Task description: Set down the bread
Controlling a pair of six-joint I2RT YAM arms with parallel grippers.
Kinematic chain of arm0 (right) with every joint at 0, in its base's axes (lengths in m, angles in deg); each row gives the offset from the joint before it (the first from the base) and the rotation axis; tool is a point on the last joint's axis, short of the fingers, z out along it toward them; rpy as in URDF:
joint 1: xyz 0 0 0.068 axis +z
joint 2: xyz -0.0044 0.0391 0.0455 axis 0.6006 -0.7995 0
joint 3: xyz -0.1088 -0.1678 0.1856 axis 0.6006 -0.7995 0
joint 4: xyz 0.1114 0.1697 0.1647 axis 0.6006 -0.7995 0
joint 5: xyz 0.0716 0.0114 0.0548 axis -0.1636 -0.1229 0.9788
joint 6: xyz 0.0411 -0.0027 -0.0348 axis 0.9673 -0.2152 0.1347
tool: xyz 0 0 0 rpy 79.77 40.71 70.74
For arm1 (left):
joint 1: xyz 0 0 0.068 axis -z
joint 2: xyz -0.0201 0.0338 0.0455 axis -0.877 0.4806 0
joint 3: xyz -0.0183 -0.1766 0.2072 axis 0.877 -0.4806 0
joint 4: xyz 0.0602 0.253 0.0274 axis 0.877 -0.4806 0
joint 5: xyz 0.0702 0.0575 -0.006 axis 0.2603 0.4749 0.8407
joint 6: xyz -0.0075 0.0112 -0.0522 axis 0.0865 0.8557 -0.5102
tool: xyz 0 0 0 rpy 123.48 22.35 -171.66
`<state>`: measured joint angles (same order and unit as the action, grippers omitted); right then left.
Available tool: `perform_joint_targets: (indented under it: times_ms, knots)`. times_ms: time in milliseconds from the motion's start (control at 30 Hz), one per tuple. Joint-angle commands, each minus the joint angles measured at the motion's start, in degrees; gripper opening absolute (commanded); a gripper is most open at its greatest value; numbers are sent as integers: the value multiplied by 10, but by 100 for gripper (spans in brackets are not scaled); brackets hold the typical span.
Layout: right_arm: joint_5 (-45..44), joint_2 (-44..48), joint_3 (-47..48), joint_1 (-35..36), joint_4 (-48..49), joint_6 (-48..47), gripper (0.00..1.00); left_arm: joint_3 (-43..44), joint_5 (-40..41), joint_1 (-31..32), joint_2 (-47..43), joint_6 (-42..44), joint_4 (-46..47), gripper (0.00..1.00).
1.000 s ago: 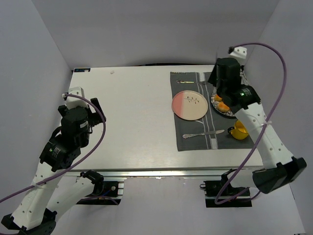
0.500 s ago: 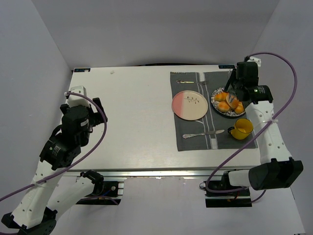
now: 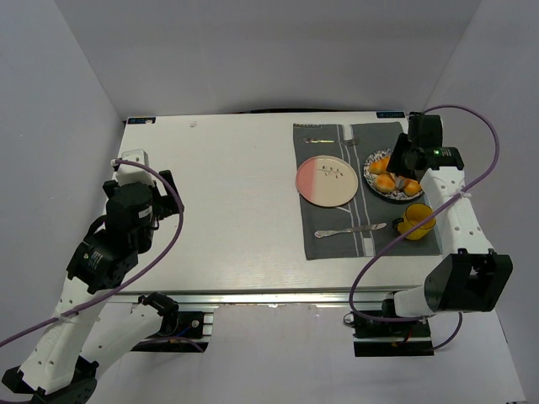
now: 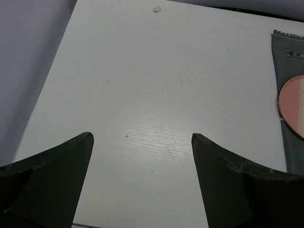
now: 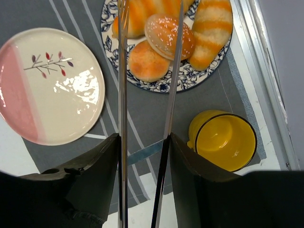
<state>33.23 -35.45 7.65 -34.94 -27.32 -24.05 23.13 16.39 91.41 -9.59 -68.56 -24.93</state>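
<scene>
White worktop (image 3: 236, 210), top view: the right hand (image 3: 402, 160) is lowering over the patterned plate (image 3: 368, 175), so the transfer is still pending; the left hand (image 3: 143, 172) is resting apart. Left wrist: its fingers (image 4: 52, 180) are gaping wide; the placemat (image 4: 282, 61) label is reading illegibly. Right wrist: the hand is clamping metal tongs (image 5: 122, 95), blades hovering over the bread (image 5: 159, 33), lying on that plate

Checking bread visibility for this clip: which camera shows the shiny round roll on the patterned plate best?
Right wrist view: the roll lies close and sharp on the plate, one arm of the tongs in the right pincer crossing it. Top external shows only small orange blobs there, not separable. Left wrist does not show it.
</scene>
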Motion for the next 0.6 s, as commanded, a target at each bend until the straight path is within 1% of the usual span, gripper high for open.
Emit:
perform_joint_targets:
  times_ms: [0, 233, 300, 567]
  knots:
    - [11, 1, -6, -7, 20, -17, 51, 17, 1, 2, -4, 1, -3, 95]
    - [13, -10, -25, -15, 27, -28, 54, 18, -3, 3, -2, -1, 1, 95]
    - [14, -16, -31, -32, 28, -32, 54, 18, -2, 3, -2, -1, 0, 95]
    - [12, -36, -53, -40, 42, -41, 55, 19, 2, 2, -4, -2, -4, 95]
